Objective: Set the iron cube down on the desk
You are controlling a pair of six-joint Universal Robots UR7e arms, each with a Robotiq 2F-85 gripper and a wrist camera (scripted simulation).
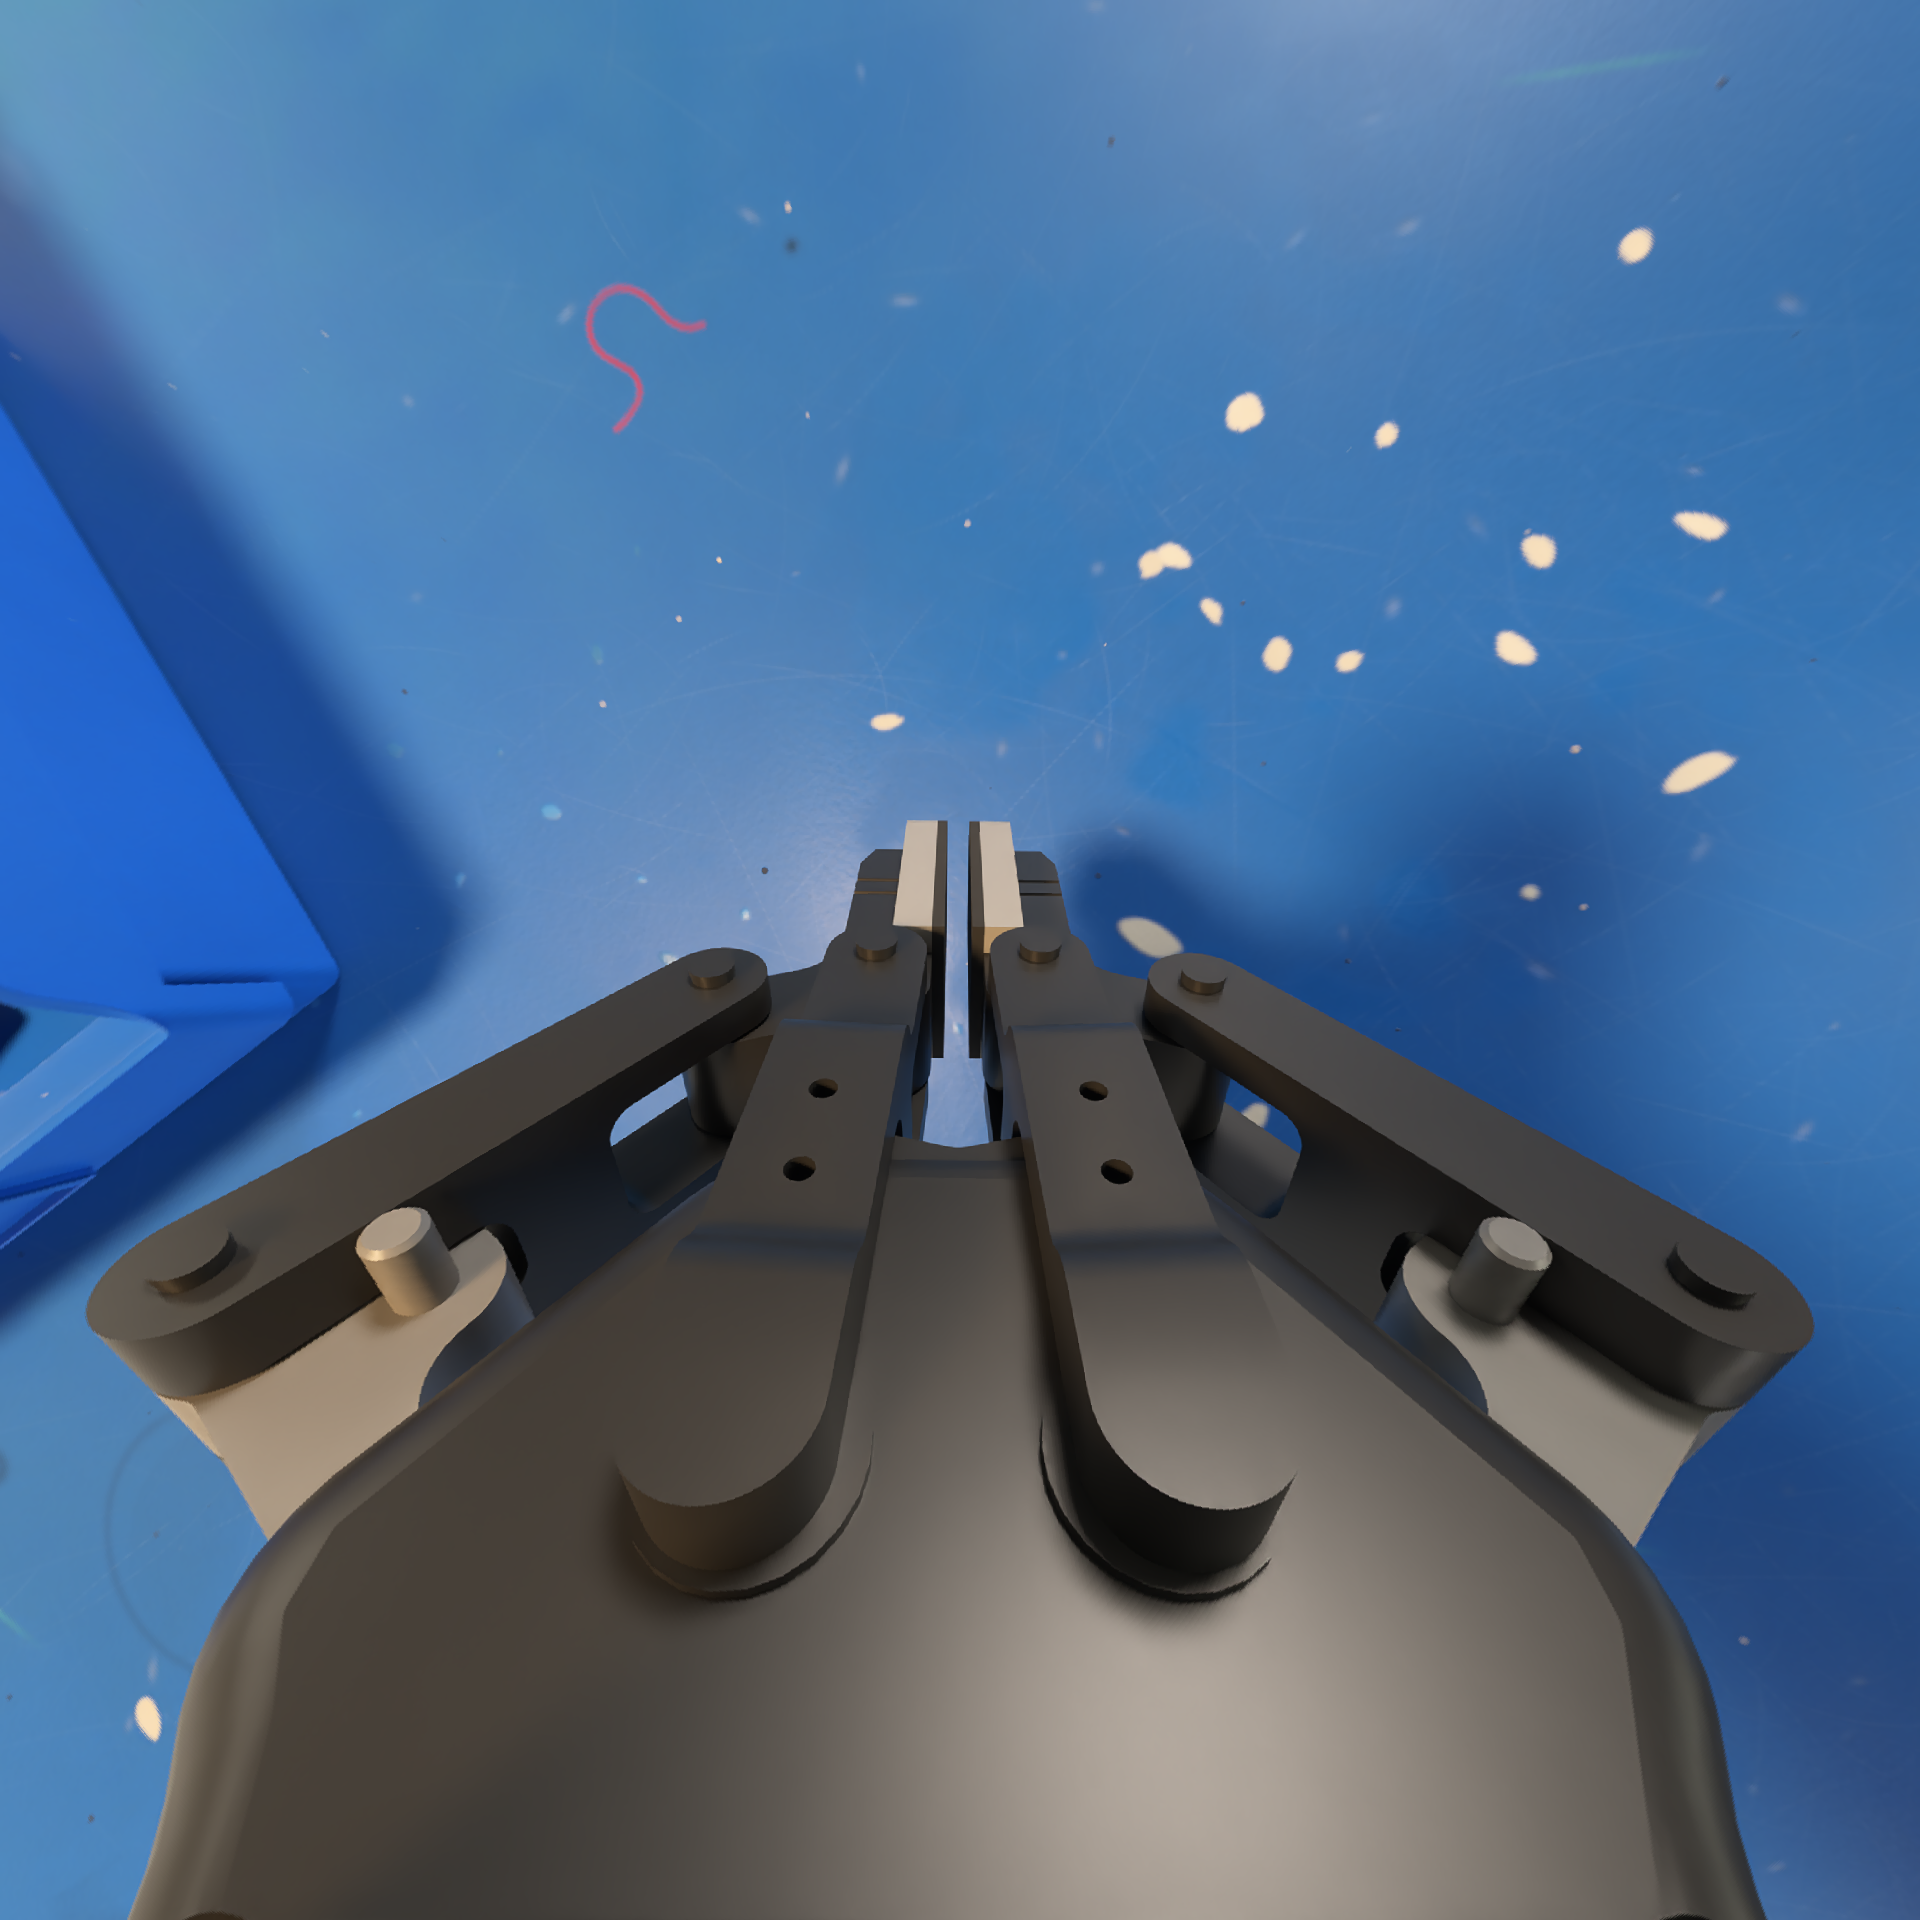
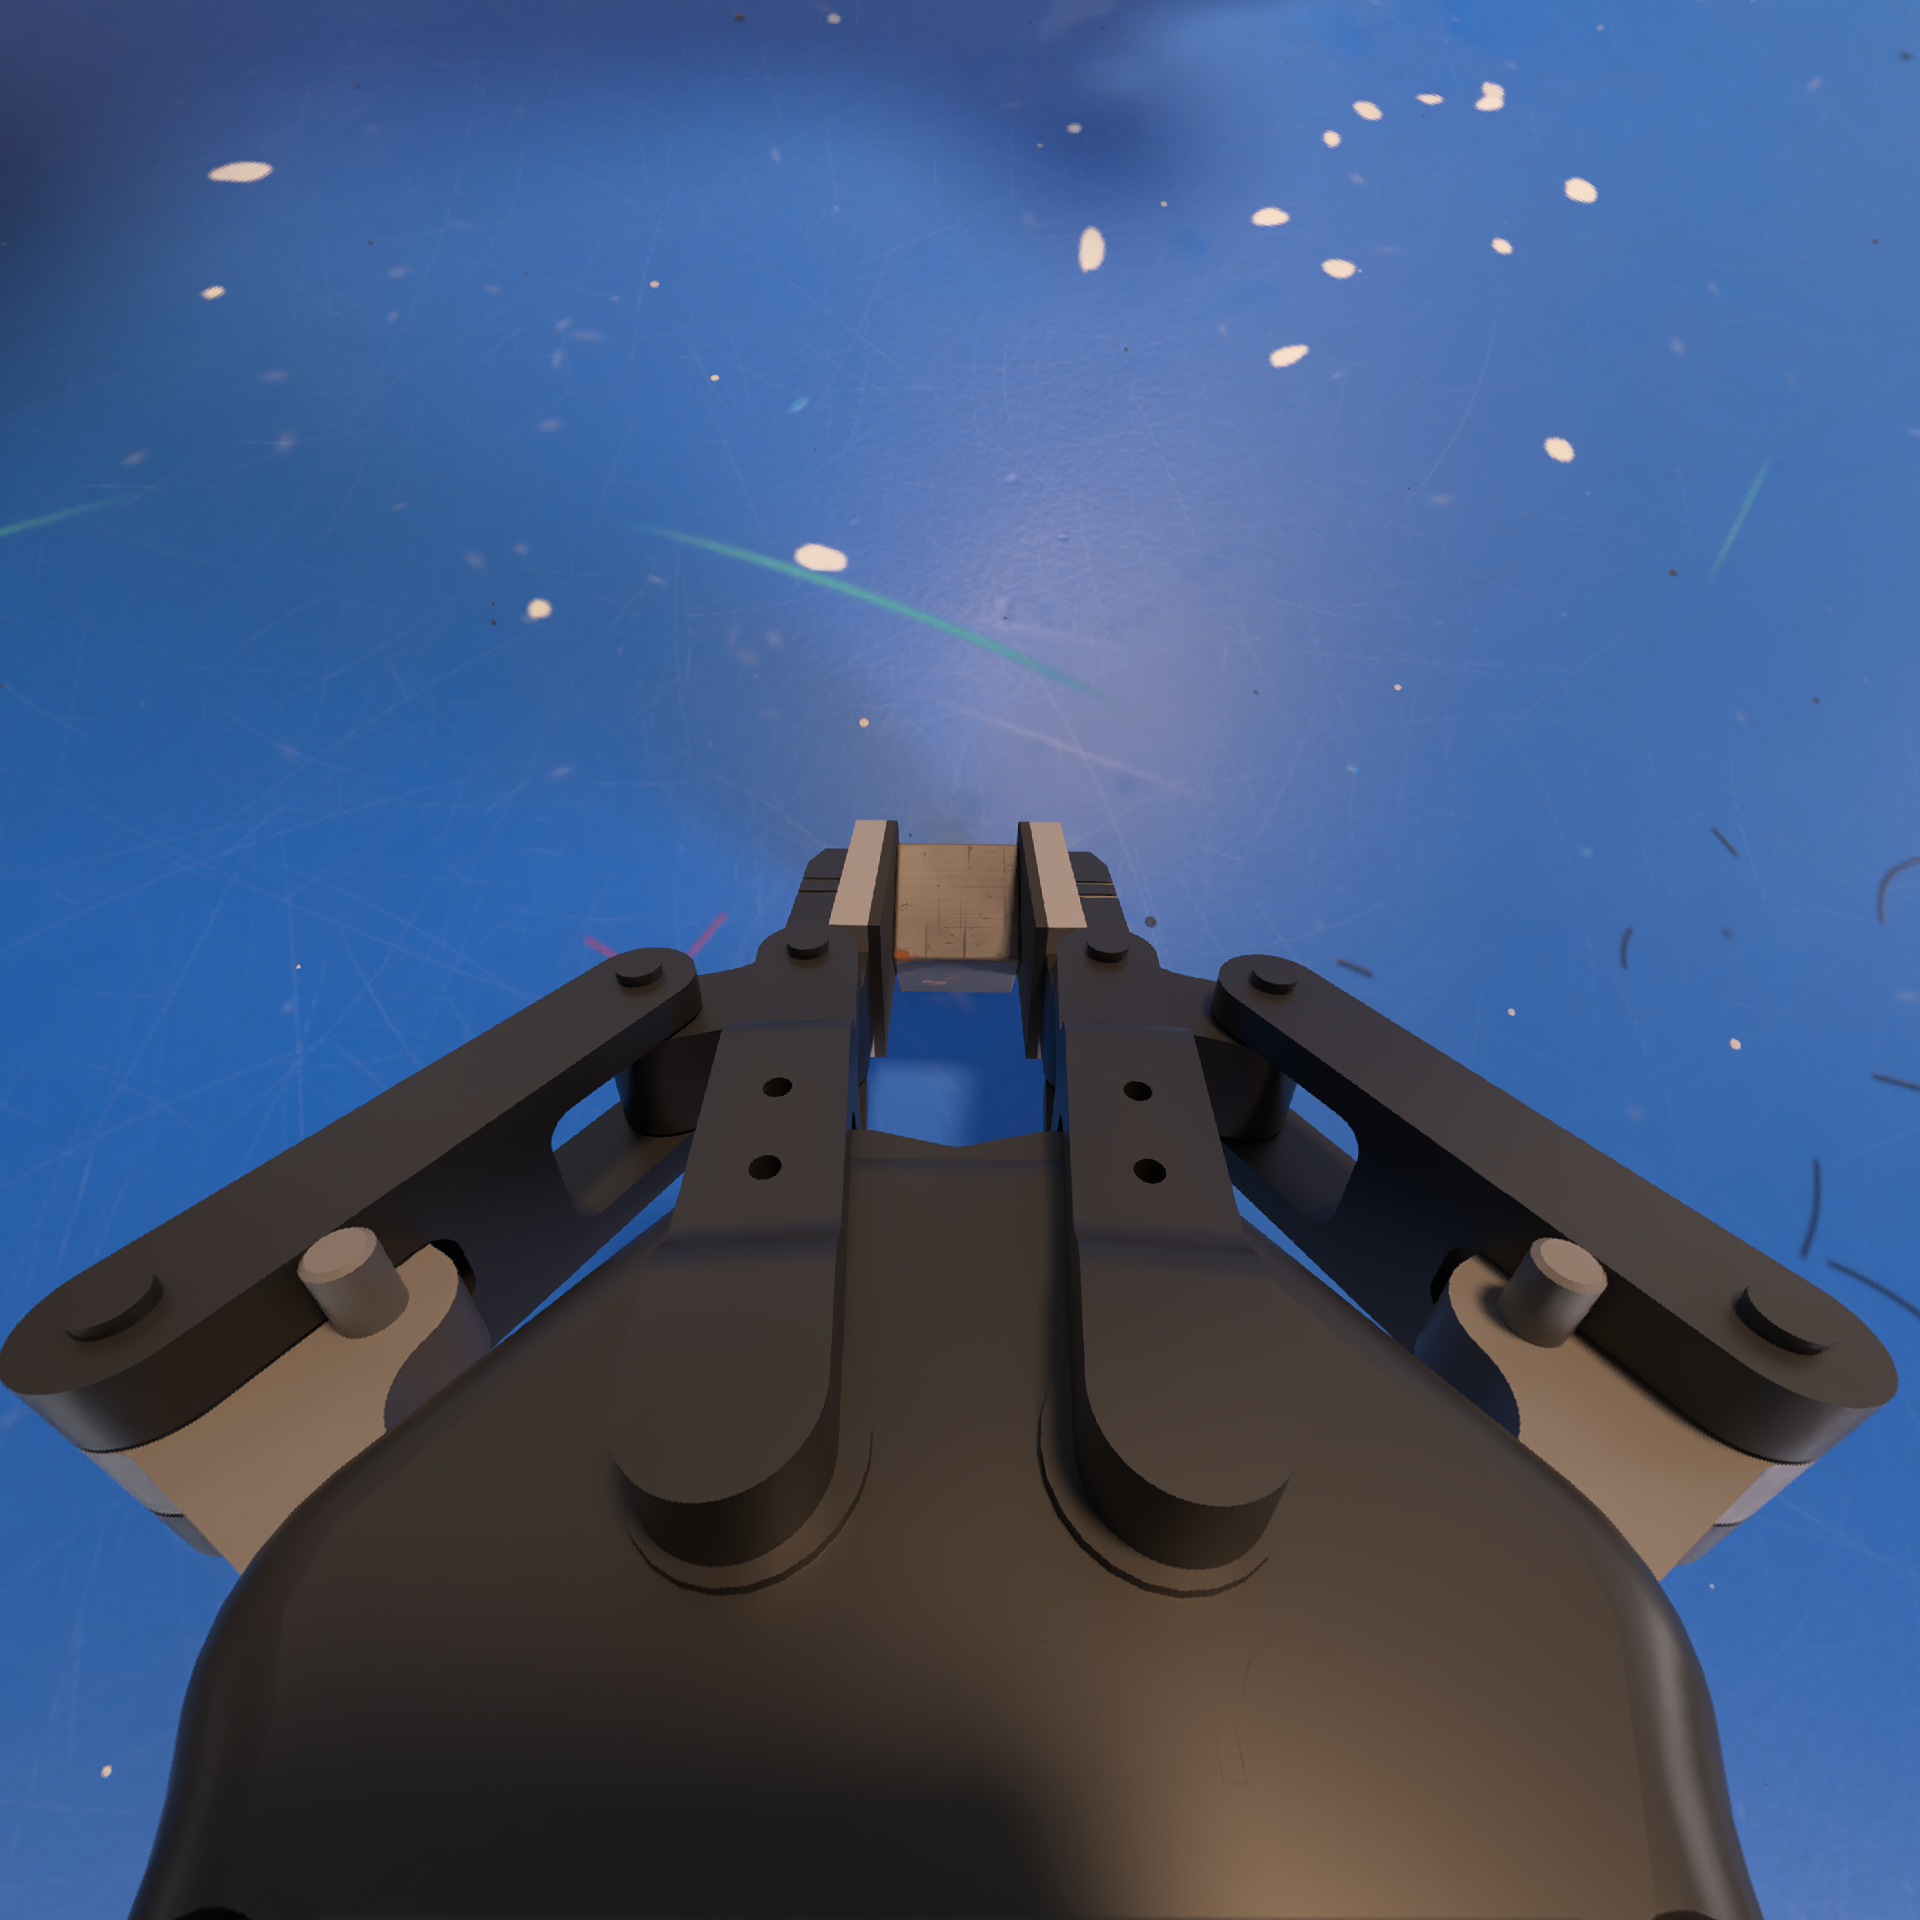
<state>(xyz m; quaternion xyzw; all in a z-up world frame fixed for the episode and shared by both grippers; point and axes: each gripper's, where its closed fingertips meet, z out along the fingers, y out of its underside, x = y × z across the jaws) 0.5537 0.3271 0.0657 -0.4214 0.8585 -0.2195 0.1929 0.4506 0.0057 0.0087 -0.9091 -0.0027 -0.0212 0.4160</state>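
Between right gripper point(image 2: 957, 883) jaws, iron cube point(image 2: 956, 902).

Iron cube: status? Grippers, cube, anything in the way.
Right gripper shut on iron cube, held between the pads. Left gripper shut, empty. Blue desk ahead of cube bare; blue bin sits beside left gripper, not in the way.

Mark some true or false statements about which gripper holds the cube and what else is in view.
1. The right gripper holds the iron cube between its fingers. True.
2. The left gripper also grips a cube. False: its fingers are nearly together with nothing between them.
3. A blue bin shows at the left of the left wrist view. True.
4. The desk is plain white. False: it is blue with pale flecks.
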